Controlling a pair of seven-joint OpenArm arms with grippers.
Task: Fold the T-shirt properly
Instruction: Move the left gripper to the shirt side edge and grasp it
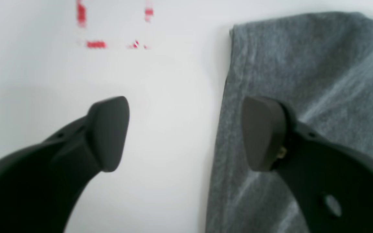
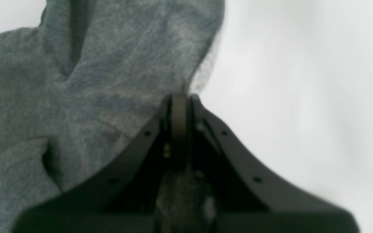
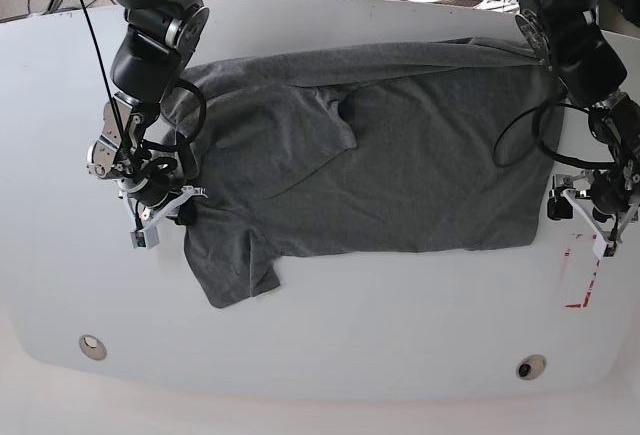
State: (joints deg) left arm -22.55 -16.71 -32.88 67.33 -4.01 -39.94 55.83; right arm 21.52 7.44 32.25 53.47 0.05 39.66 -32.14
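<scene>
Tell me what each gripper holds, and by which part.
Right gripper: shut on the T-shirt, pinching its edge. Left gripper: open, holding nothing.

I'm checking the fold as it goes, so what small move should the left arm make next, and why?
Probably move the left gripper down and inward to the T-shirt hem, still open. Its fingers stand wide open high above the table, just outside the shirt's edge, while the right gripper is already shut on the cloth.

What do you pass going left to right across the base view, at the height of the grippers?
Right gripper → T-shirt → left gripper, with red marks just below it.
</scene>
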